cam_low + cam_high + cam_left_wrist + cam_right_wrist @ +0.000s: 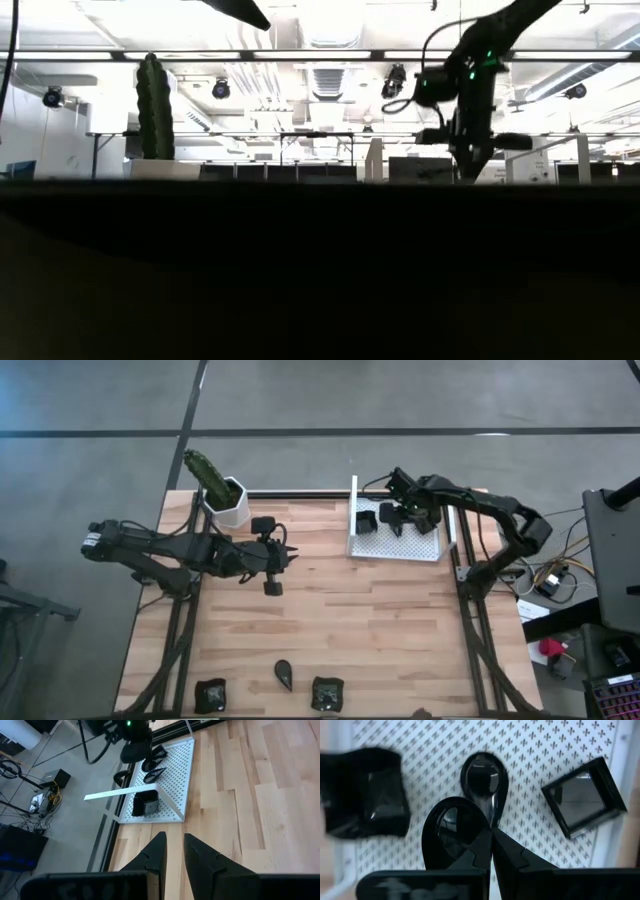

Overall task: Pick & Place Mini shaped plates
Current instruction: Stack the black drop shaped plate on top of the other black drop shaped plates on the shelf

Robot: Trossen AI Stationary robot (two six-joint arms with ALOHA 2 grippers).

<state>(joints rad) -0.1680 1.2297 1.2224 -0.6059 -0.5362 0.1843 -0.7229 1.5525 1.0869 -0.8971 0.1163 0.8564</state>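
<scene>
The pale wooden bench (330, 620) carries a white perforated tray (395, 545) at its far right corner, where dark glossy mini plates (582, 797) gather. Above it the right gripper (492, 837) is clenched on a teardrop plate (452, 835), probably to set it down. The left gripper (172, 851), slightly parted and empty, waits mid-bench; three plates (284, 675) remain along the near edge.
</scene>
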